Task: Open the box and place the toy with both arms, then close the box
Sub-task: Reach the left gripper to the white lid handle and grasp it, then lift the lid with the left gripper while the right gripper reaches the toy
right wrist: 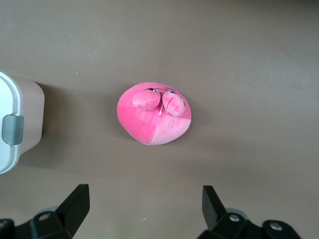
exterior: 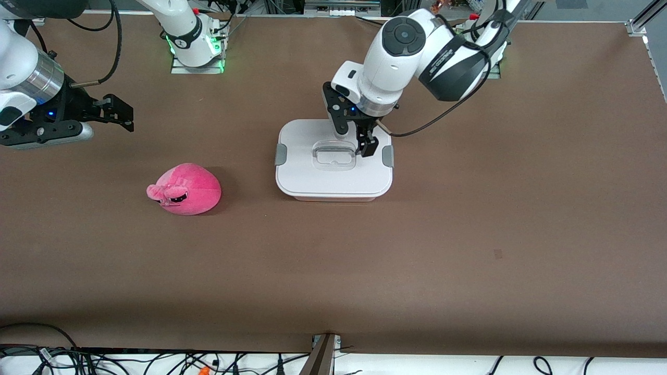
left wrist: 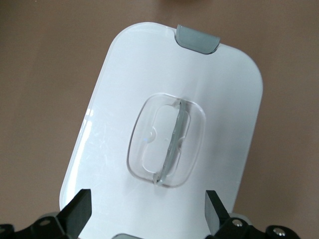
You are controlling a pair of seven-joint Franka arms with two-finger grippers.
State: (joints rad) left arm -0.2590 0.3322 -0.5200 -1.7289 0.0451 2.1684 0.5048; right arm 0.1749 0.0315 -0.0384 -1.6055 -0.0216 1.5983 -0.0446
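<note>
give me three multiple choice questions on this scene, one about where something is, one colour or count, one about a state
1. Where is the left gripper?
A. over the box lid, near its clear handle
B. over the plush toy
C. over bare table, away from the box

2. How many grey clips show on the box in the front view?
A. none
B. two
C. four

3. What state is the box lid in?
A. lifted off and set on the table
B. on the box, closed
C. held up in the air by the right gripper

Answers:
1. A, its open fingers are above the lid, near the clear handle in the left wrist view.
2. B, one grey clip sits at each short end of the lid.
3. B, the white lid lies flat on the tub; the pink plush toy lies on the table beside it, and the open right gripper holds nothing.
</note>
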